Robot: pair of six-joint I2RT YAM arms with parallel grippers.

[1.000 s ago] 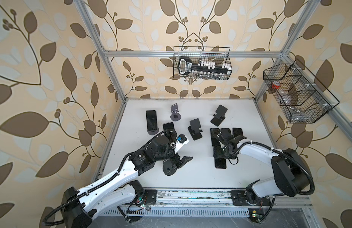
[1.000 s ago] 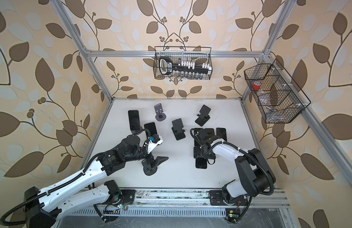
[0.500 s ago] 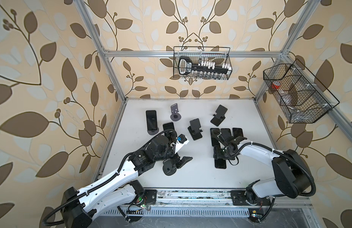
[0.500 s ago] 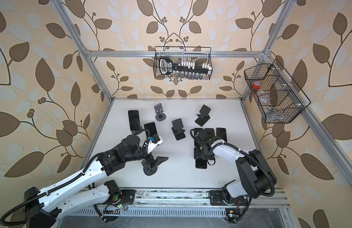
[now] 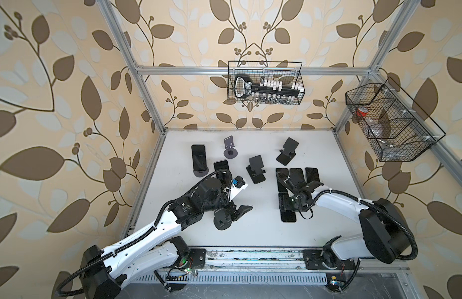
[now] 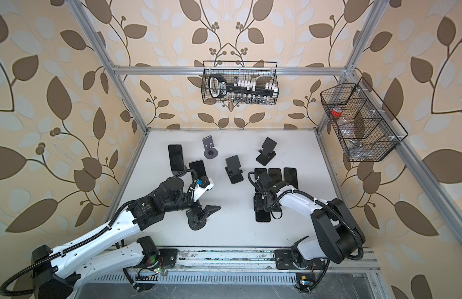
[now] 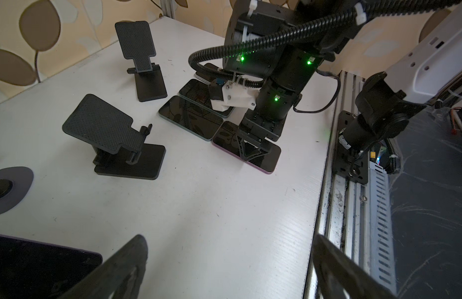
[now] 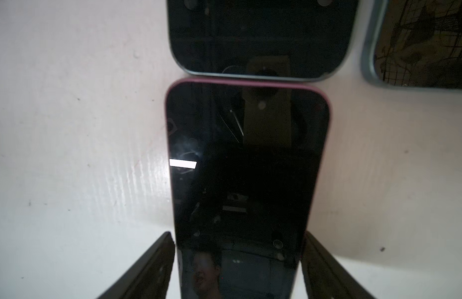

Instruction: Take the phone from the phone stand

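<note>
The right tool (image 8: 237,234) grips the pink-rimmed phone (image 8: 245,168), its jaws pressed against both long edges. The phone lies flat, screen up, on the white bench (image 8: 69,129), end to end with a teal-rimmed phone (image 8: 258,38). The left tool (image 7: 228,239) gapes wide and empty over the bench, and farther back a second phone (image 5: 198,156) leans in a round-based stand (image 5: 201,173).

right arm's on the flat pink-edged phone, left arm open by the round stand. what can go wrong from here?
1. The right gripper has its fingers only on the thin long edges of the flat-lying pink-edged phone: it may slip on lifting.
2. Its end butts a teal-edged phone; any slide could shove that.
3. The left gripper, open, has a standing phone close beyond its wrist; a swing could topple it.
</note>
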